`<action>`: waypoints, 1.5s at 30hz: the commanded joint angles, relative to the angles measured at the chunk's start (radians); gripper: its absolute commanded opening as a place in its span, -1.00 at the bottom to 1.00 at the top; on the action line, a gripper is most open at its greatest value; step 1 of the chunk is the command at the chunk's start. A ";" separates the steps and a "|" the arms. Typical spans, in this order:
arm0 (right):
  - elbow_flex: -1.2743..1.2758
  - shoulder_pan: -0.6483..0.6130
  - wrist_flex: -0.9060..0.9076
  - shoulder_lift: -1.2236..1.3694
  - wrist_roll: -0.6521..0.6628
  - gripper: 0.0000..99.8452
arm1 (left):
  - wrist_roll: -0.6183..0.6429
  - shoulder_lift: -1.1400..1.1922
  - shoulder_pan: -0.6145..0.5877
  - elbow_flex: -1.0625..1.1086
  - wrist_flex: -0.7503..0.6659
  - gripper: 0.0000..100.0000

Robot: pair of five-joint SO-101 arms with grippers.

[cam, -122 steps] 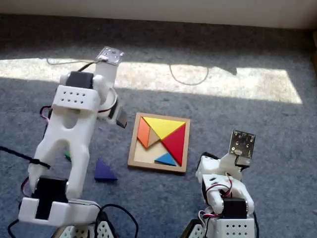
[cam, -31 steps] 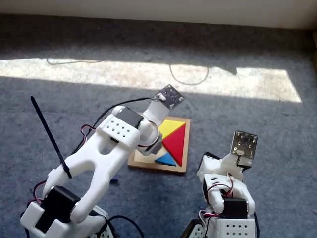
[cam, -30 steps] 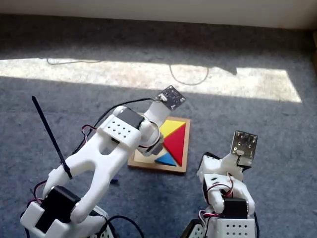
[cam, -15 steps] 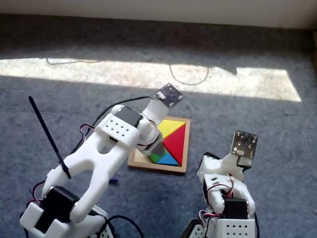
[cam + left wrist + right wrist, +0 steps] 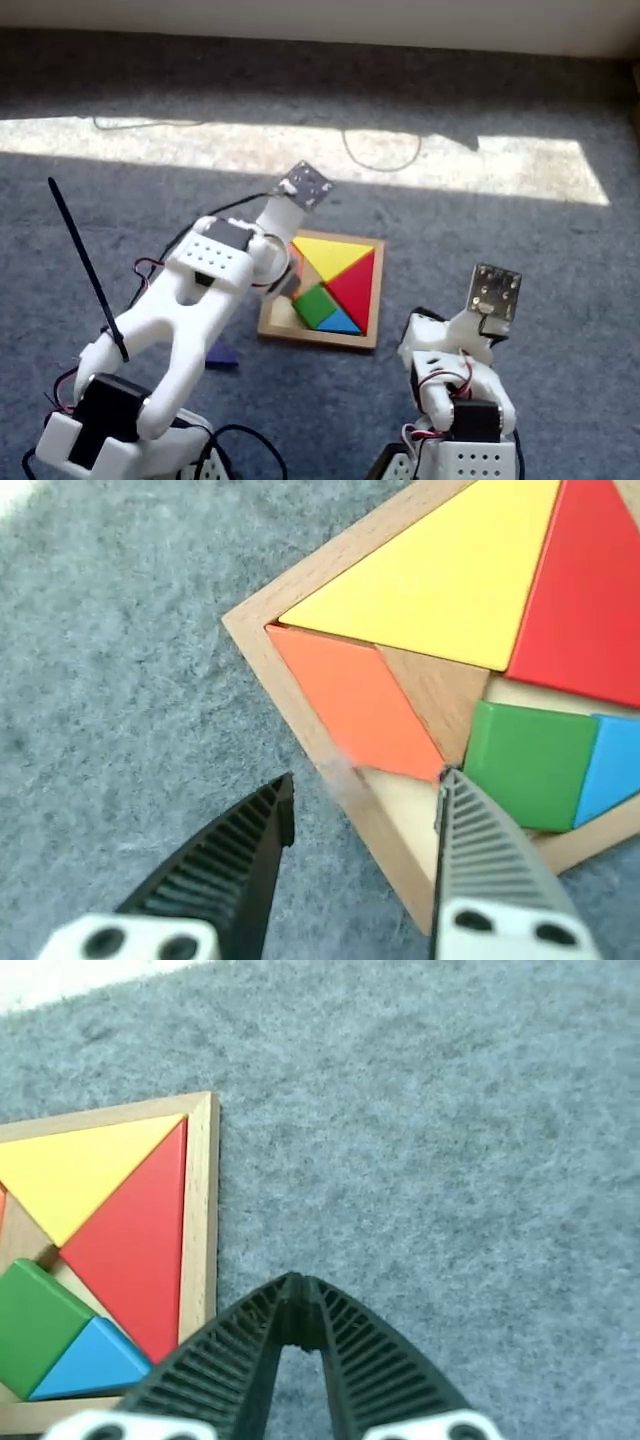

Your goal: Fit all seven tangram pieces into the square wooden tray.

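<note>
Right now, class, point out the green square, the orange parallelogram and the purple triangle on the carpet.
green square (image 5: 525, 765), left wrist view, middle of its face.
orange parallelogram (image 5: 360, 710), left wrist view, middle of its face.
purple triangle (image 5: 222, 354), high view, its exposed part.

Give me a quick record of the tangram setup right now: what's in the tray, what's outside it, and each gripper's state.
In tray: yellow triangle, red triangle, orange parallelogram, green square, blue triangle
Outside tray: purple triangle, on the carpet, apart from the tray
Gap: bare wood shows between the orange parallelogram and the green square
Left gripper: open, above the tray's rim by the orange parallelogram
Right gripper: shut, above carpet beside the tray
</note>
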 commanded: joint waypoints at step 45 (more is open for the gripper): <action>0.133 0.010 -0.001 -0.013 0.009 -0.99 | 0.278 -0.102 -0.414 0.016 0.491 -0.31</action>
